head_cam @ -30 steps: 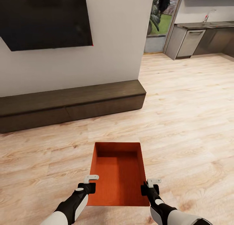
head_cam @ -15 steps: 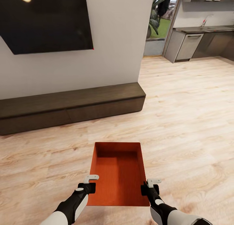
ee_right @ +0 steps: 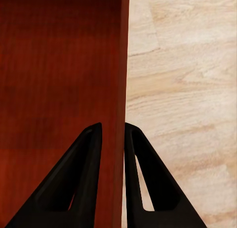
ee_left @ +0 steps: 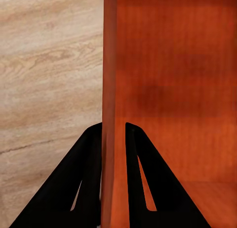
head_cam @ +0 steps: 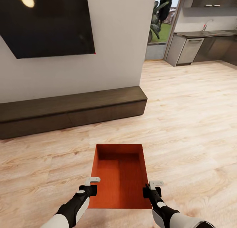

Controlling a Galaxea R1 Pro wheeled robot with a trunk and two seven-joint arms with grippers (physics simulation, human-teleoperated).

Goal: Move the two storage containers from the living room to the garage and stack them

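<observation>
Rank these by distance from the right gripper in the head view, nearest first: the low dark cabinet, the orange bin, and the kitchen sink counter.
From the right gripper:
1. Orange bin, clamped by its right wall.
2. Low dark cabinet, ahead and left, along the white wall.
3. Kitchen sink counter, far ahead on the right.

Open wood-plank floor (head_cam: 184, 122) ahead and to the right, running unobstructed toward the kitchen counters (head_cam: 200, 45). To the left: low dark cabinet (head_cam: 72, 109) along the white wall (head_cam: 118, 40), TV screen (head_cam: 49, 23) above it. Both grippers' reach is occupied by the orange-red container (head_cam: 119, 178) carried between them.
</observation>
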